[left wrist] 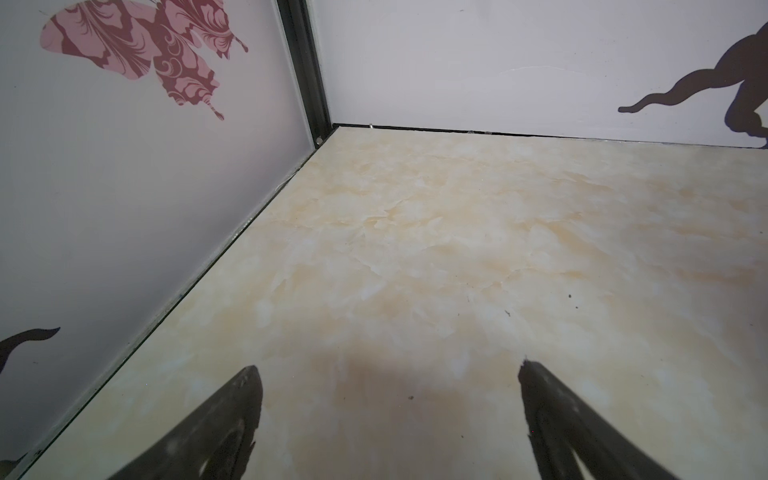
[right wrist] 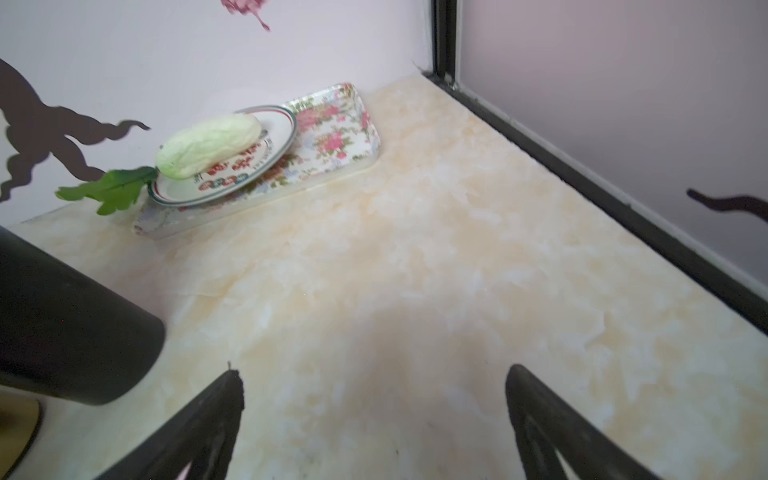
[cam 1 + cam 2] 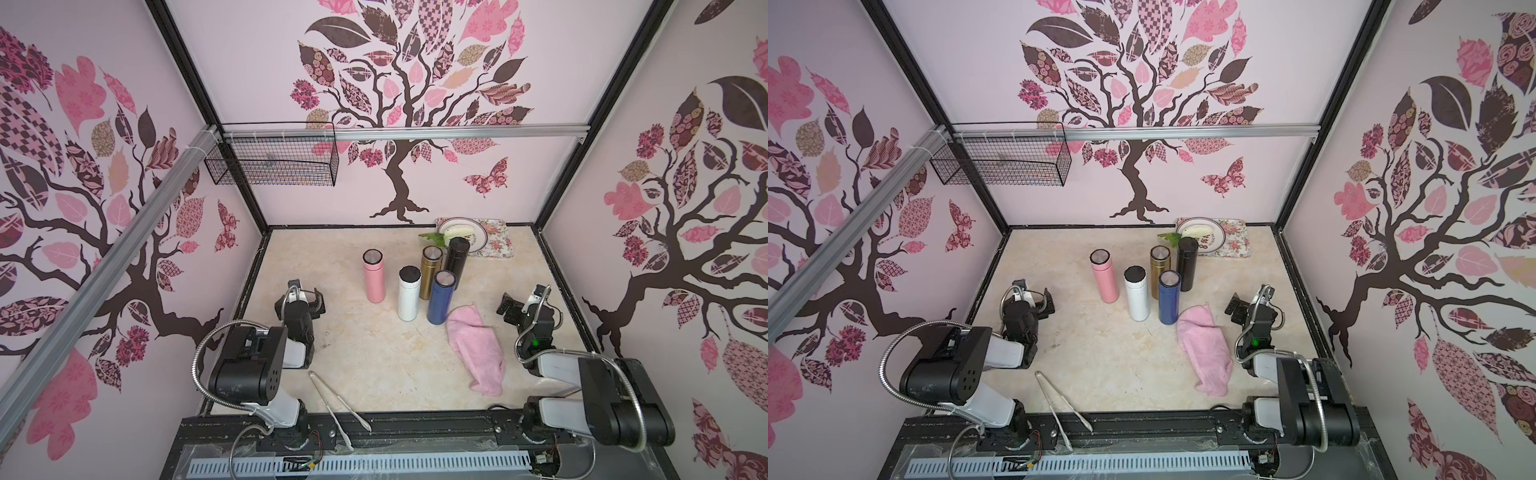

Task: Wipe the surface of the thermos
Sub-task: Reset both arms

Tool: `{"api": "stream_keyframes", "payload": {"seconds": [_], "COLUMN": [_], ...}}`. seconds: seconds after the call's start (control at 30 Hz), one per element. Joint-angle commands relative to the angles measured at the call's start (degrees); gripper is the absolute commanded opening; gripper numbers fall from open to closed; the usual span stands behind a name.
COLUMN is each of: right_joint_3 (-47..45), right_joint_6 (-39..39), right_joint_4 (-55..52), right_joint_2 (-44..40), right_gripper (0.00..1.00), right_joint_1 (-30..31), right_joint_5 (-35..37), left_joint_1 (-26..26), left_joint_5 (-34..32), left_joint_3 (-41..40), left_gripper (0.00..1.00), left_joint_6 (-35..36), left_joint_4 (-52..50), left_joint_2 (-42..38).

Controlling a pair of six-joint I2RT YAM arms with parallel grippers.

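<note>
- Both top views are bright, softly and evenly lit; shadows on the counter [image 3: 374, 353] are faint.
- Wide-angle stretch splays the side walls [image 3: 83, 232] at the left and right edges of the frame.
- Each wrist view shows a soft dark shadow on the counter between the jaws, bottom centre.
- Right wrist view: the black thermos [image 2: 70, 324], lower left, is blurred.
</note>
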Motion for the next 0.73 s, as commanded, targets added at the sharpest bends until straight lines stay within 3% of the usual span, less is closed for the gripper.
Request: {"api": "stream_keyframes", "payload": {"seconds": [0.0,0.07,0.17,0.27,0.7], "right_joint_3": [-0.29,-1.44,4.11,3.67,4.72], "right_joint_6": [-5.14,-7.32,-5.84,-6.97,-8.40], "right_joint_4": [18.24,27.76,9.26,13.90,11.30], "right_joint_2": [8.86,13.01,8.51,10.67,10.46], "right_gripper": [1.00,1.00,1.00,1.00,1.00], "right_joint_1": [1.07,2.79,2.91,3.14,4.14], "right_joint_5": [-1.90,-0.34,1.65,0.17,-0.67], "left_joint_1": [0.03,0.01,-0.05,-0.06,-0.04], "left_joint_5": [1.14,0.64,0.70,0.70,0.71], "left_joint_3": [2.05,2.95,3.01,3.04,3.04], "left_gripper": [0.98,0.98,0.98,0.98,0.98], "left_joint_6": [-0.21,-0.24,-0.23,-0.32,-0.23], "left_joint_4": [0.92,-0.31,-0.43,-0.59,-0.52], "left_joint_2": [0.07,0.27,0.28,0.29,0.29]}}
